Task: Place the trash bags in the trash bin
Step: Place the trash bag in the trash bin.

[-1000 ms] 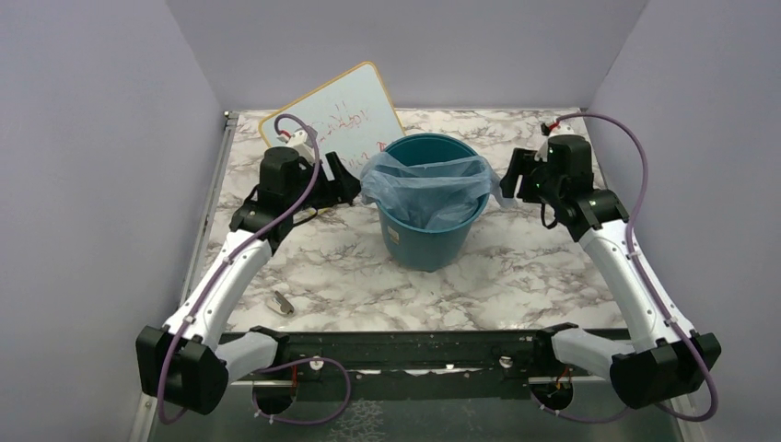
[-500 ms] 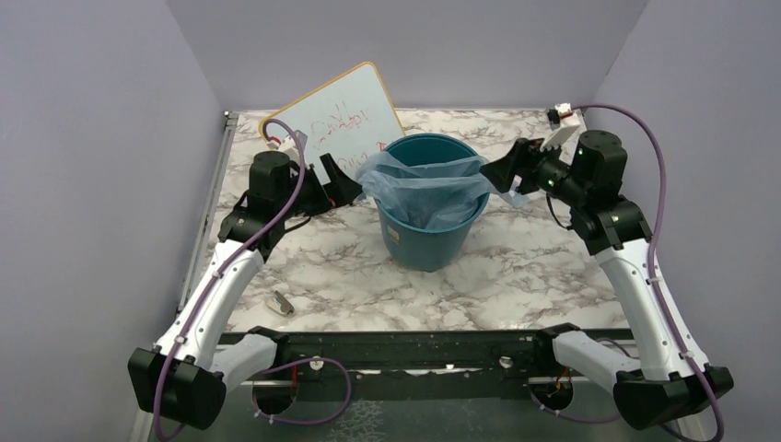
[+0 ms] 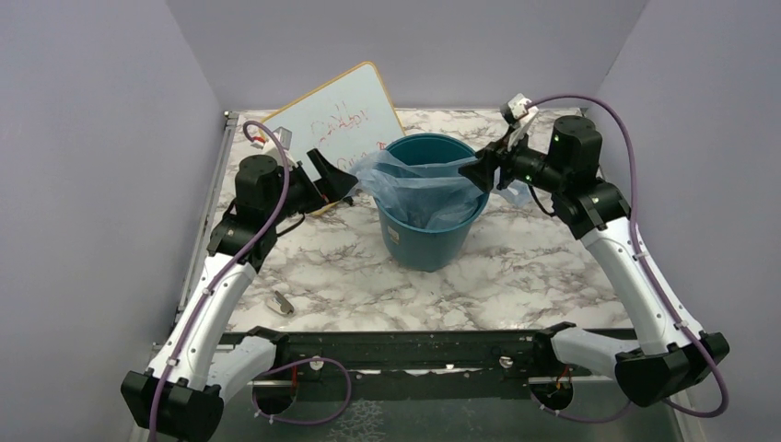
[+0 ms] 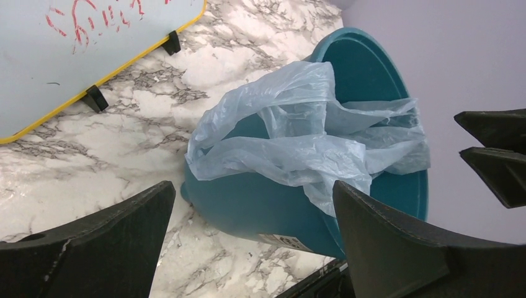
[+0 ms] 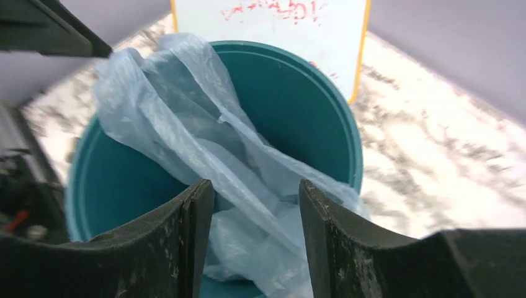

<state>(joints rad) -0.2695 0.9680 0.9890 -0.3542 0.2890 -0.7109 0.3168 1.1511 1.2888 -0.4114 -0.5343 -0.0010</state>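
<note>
The teal trash bin [image 3: 430, 241] stands upright mid-table. The pale-blue trash bag [image 3: 416, 184] lies crumpled across its mouth, sagging inside and spilling over the left and right rim. My left gripper [image 3: 333, 177] hangs wide open just left of the bin, holding nothing; its wrist view shows the bin [image 4: 260, 205] and bag [image 4: 291, 149] beyond the spread fingers [image 4: 124, 242]. My right gripper [image 3: 483, 172] sits over the bin's right rim, open. In its wrist view bag film [image 5: 248, 205] lies between the fingers [image 5: 192, 230], which do not pinch it.
A yellow-framed whiteboard [image 3: 336, 120] with red writing leans at the back left, close behind the left gripper. A small grey object [image 3: 283, 302] lies on the marble table [image 3: 534, 267] near the left arm. Lilac walls close in on both sides and behind.
The left gripper opened wide and drew back slightly left from the bag. The right gripper swung left to the bin's right rim, over the bag, its jaws narrowing.
</note>
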